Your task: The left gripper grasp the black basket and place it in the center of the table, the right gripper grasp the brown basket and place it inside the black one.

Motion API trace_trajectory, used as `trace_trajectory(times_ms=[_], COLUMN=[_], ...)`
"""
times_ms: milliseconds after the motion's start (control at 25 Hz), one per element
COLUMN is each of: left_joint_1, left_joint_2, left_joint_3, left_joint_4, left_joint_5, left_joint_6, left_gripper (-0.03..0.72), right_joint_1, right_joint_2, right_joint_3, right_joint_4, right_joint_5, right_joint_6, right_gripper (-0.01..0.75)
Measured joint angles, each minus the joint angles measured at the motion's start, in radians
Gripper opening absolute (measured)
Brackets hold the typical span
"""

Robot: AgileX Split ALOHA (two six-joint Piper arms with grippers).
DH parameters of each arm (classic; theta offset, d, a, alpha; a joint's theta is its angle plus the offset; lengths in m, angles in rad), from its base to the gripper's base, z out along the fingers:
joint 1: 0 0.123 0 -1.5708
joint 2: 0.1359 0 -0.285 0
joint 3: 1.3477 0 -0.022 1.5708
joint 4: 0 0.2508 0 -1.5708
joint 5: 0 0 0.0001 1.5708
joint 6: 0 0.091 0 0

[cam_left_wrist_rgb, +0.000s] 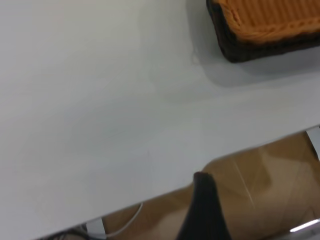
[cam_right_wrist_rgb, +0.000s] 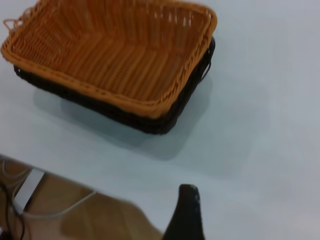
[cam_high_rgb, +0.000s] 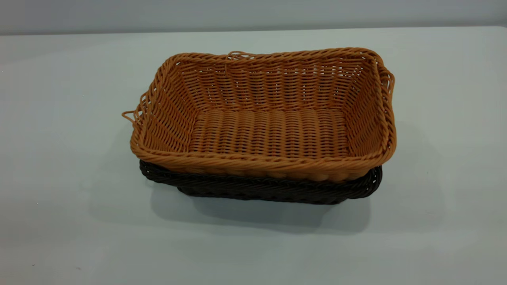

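The brown basket [cam_high_rgb: 269, 118] sits nested inside the black basket [cam_high_rgb: 261, 189] mid-counter [cam_high_rgb: 59, 158]. Both pincers hang well away from the baskets, past the counter's edge; whether either is spread, I cannot tell.

We see the brown basket [cam_high_rgb: 269, 134] nested inside the black basket [cam_high_rgb: 261, 190], mid-desk [cam_high_rgb: 59, 158], its loose loops at nine o'clock.
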Motion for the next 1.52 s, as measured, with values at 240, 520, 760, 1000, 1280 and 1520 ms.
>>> trace_trajectory(times_ms=[240,520,760,1000,1280,1520], left_joint_1=[0.0,0.0,0.002,0.077,0.097,0.097], left_joint_2=[-0.003,-0.003,-0.017,-0.082,-0.124,-0.124], left_joint_3=[0.006,0.006,0.006,0.006,0.006,0.006], left_joint_4=[0.023,0.024,0.024,0.075,0.154,0.165], left_joint_5=[-0.011,-0.014,-0.015,-0.017,-0.018,-0.018], left_joint_6=[-0.032,-0.036,-0.037,-0.04,-0.172,-0.222], left_gripper=[0.507,0.507,0.507,0.507,0.507,0.507], right_joint_1=[0.0,0.0,0.0,0.0,0.0,0.0], right_joint_2=[-0.042,-0.042,-0.042,-0.042,-0.042,-0.042], right_joint_3=[0.0,0.0,0.0,0.0,0.0,0.0], right_joint_4=[0.002,0.005,0.006,0.006,0.006,0.007], right_joint_5=[0.0,0.0,0.0,0.0,0.0,0.0], right_joint_6=[0.0,0.0,0.0,0.0,0.0,0.0], right_gripper=[0.584,0.584,0.584,0.584,0.584,0.584])
